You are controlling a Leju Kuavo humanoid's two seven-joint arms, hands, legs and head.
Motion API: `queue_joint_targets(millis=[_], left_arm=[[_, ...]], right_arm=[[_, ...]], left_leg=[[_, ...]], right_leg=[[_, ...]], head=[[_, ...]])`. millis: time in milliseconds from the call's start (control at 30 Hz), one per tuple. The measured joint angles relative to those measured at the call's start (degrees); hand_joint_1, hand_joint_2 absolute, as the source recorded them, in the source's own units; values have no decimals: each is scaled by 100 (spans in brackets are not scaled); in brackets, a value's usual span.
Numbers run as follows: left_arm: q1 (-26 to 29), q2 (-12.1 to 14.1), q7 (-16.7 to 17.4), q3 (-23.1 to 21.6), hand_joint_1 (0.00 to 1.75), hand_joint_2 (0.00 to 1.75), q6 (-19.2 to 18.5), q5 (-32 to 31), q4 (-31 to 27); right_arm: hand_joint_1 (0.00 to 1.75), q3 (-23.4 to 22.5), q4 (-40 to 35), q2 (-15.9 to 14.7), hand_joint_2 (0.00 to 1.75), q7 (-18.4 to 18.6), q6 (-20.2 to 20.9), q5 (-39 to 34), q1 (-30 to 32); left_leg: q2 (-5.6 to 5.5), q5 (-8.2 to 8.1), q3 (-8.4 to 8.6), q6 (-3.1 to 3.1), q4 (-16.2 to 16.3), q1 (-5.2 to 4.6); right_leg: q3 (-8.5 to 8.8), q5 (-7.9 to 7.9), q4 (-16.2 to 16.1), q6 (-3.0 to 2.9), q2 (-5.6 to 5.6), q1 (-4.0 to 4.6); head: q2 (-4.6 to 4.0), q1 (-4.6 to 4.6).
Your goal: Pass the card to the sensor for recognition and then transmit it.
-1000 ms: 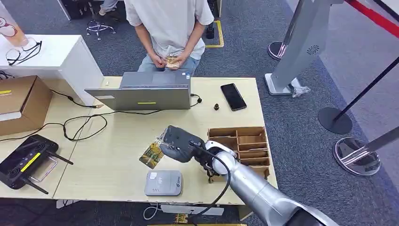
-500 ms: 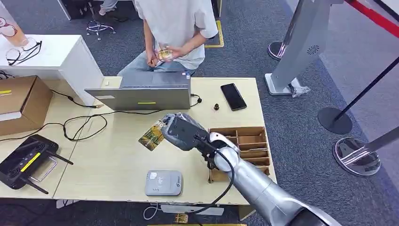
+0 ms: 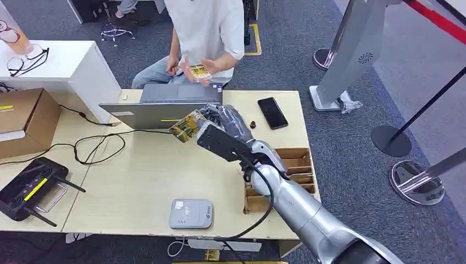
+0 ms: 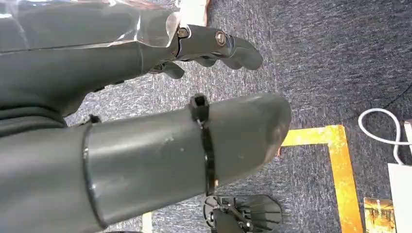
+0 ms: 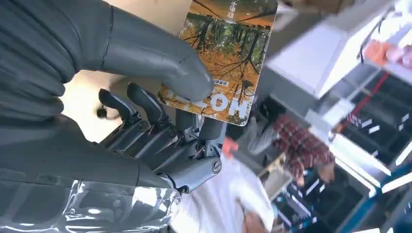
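My right hand point(image 3: 222, 132) is raised over the middle of the table, just in front of the laptop point(image 3: 165, 107). It pinches an autumn-tree picture card point(image 3: 188, 126) between thumb and fingers. In the right wrist view the thumb point(image 5: 145, 53) presses on the card point(image 5: 221, 58). The grey card sensor point(image 3: 190, 213) lies flat near the table's front edge, well nearer to me than the hand. A person point(image 3: 203, 27) sits across the table and holds more cards point(image 3: 198, 71) in raised hands. My left hand point(image 4: 145, 121) hangs over the carpet, fingers apart, holding nothing.
A wooden compartment box point(image 3: 286, 170) stands at the table's right, under my forearm. A black phone point(image 3: 272, 113) lies at the far right. Black cables point(image 3: 99, 144), a cardboard box point(image 3: 22, 118) and a black controller point(image 3: 30, 187) occupy the left side.
My right hand has carried the card up and away from above the sensor, toward the laptop and the person. The person has lifted their hands with cards.
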Motion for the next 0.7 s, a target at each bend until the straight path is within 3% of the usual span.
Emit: queue_joint_targets(millis=[267,467,700], left_arm=[[-3,-2,0,0,0,0,0,-35,0],[-12,-9,9,0,0,0,20,-77,0],[-30,-44,22,0,0,0,35,-107,0]], right_arm=[[175,-179,33,122,175,-83,-1086,822,-106],[175,-264,251,216,175,-2,-1933,1930,-313],[175,-264,870,356,175,223,-2459,3047,-664]], left_leg=[[1,0,0,0,0,0],[1,0,0,0,0,0],[0,1,0,0,1,0]], right_leg=[[-1,0,0,0,1,0],[0,2,1,2,1,0],[0,2,1,2,0,0]], head=[[0,-2],[0,-2],[0,0]])
